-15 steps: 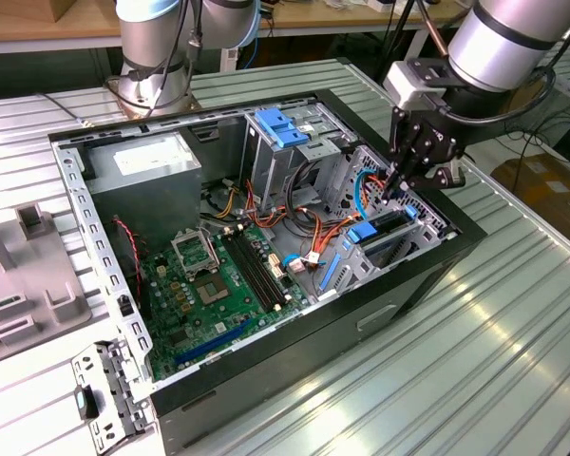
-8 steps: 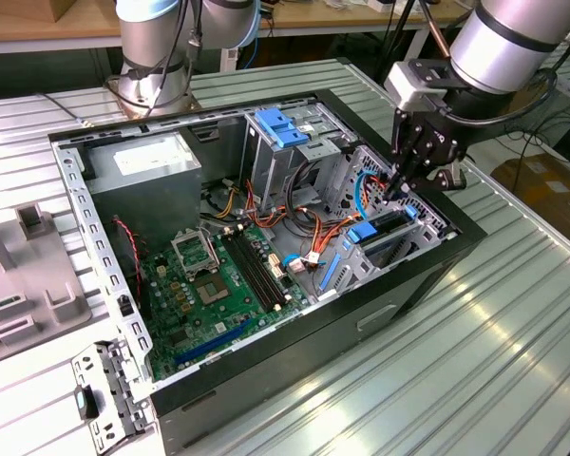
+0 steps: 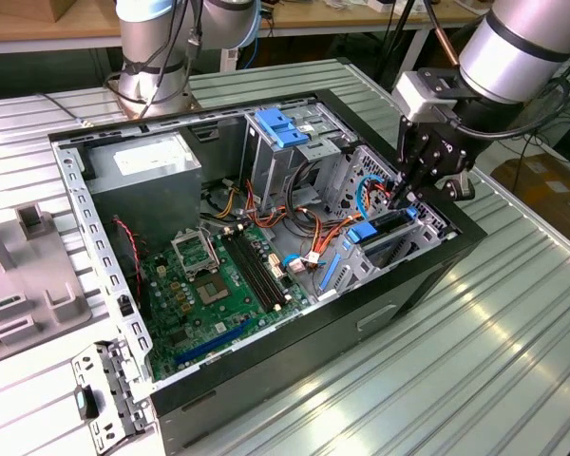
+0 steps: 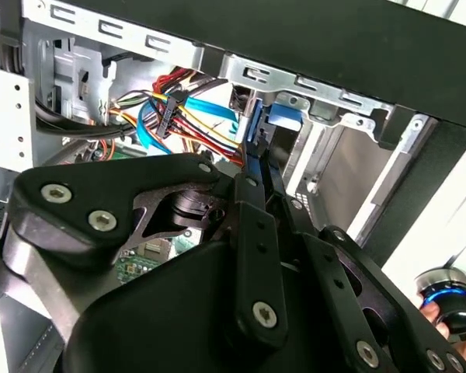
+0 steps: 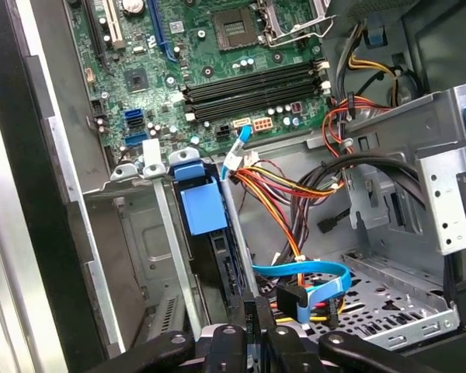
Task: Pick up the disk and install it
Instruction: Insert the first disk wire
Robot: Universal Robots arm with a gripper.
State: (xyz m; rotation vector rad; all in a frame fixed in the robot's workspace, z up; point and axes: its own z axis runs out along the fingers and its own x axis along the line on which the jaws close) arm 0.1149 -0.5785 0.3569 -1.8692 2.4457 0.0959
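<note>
I stand at a counter (image 3: pixel 513 313) of pale ribbed metal slats that catch bright glare. At the far edge runs a wooden bench (image 3: pixel 38 24) on white legs. On the exterior view's right, cardboard boxes (image 3: pixel 551 185) sit on the floor.

- We saw the arm (image 3: pixel 522 43) reach down from the exterior view's upper right, wrist bent steeply downward.
- Our black gripper (image 3: pixel 400 195) pointed straight down, its fingers (image 5: pixel 258 330) drawn close together below the wrist.
</note>
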